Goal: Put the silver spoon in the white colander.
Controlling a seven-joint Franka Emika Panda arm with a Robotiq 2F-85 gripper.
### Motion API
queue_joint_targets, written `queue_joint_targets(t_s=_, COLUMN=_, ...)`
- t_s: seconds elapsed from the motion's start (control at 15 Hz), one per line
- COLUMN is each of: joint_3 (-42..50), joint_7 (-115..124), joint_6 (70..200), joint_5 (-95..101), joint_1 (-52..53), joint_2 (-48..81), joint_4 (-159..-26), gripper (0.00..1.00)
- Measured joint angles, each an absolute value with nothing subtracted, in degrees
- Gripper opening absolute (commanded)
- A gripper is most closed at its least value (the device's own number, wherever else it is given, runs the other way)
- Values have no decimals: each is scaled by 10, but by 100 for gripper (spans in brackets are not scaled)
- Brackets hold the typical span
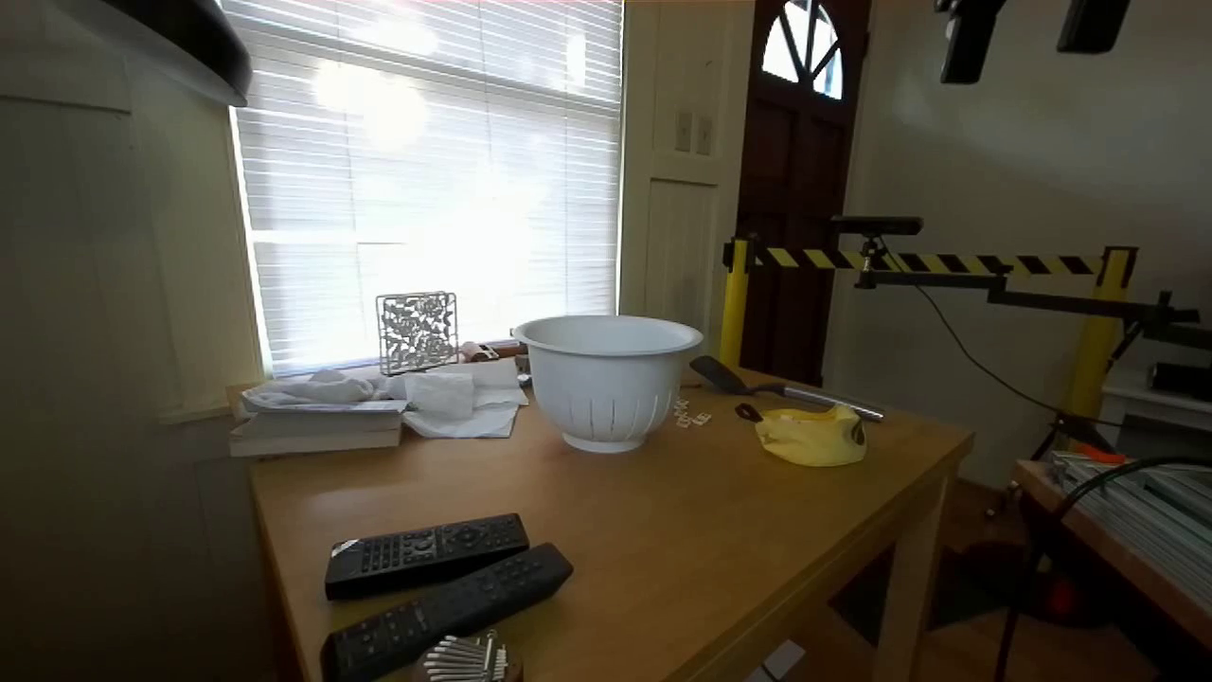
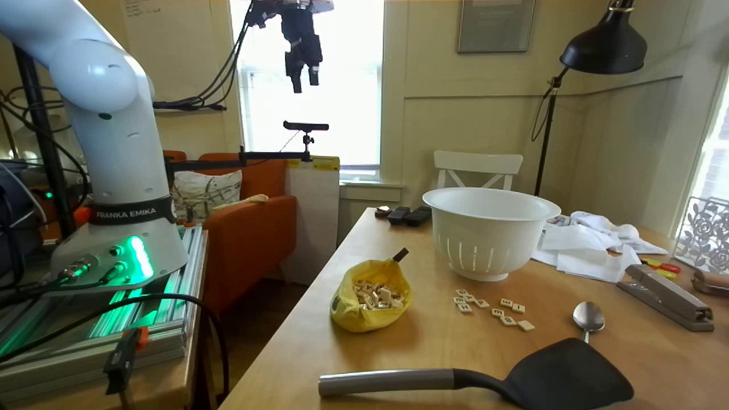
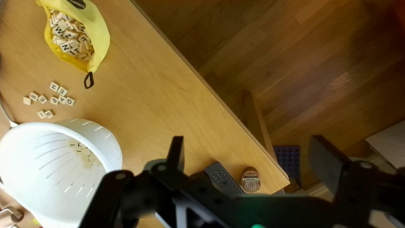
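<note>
The silver spoon (image 2: 589,317) lies on the table in an exterior view, bowl end visible, its handle partly hidden behind a black spatula. A thin silver strip at the left edge of the wrist view may be part of it. The white colander (image 2: 484,245) stands upright on the table; it also shows in an exterior view (image 1: 606,398) and at the lower left of the wrist view (image 3: 47,171). My gripper (image 3: 248,137) is open and empty, fingers wide apart. It hangs high above, away from spoon and colander, in both exterior views (image 2: 305,84) (image 1: 1024,64).
A black spatula (image 2: 564,376) lies beside the spoon. A yellow pouch of letter tiles (image 2: 364,319), loose tiles (image 2: 495,307) and a stapler (image 2: 666,296) lie around. Two black remotes (image 1: 426,554) and a thumb piano (image 3: 250,180) are near a table end. White papers (image 1: 464,403) lie beside the colander.
</note>
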State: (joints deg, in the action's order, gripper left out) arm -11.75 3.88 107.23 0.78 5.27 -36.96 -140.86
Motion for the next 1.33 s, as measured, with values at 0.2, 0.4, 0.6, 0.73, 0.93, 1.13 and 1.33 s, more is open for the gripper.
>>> queue_joint_targets(t_s=0.2, joint_3=-111, joint_7=45, joint_6=1133, joint_5=32, joint_1=41, joint_2=-364, joint_4=-1411, gripper=100)
queue_joint_targets(t_s=0.4, joint_3=-80, joint_7=27, joint_6=1226, joint_5=76, joint_1=13, joint_2=-334, joint_4=-1410, gripper=100)
queue_joint_targets(t_s=0.6, joint_3=-23, joint_7=-43, joint_6=1304, joint_5=96, joint_1=-4, joint_2=-288, joint_4=-1398, gripper=100)
queue_joint_targets(t_s=0.73, joint_3=17, joint_7=-91, joint_6=1328, joint_5=96, joint_1=-11, joint_2=-256, joint_4=-1380, gripper=100)
queue_joint_targets(t_s=0.93, joint_3=69, joint_7=-142, joint_6=1331, joint_5=96, joint_1=-24, joint_2=-203, joint_4=-1336, gripper=100)
queue_joint_targets(t_s=1.13, joint_3=111, joint_7=-194, joint_6=1326, joint_5=90, joint_1=-40, joint_2=-149, joint_4=-1284, gripper=100)
queue_joint_targets(t_s=1.33, joint_3=146, joint_7=-229, joint_6=1324, joint_5=75, joint_1=-58, joint_2=-92, joint_4=-1232, gripper=100)
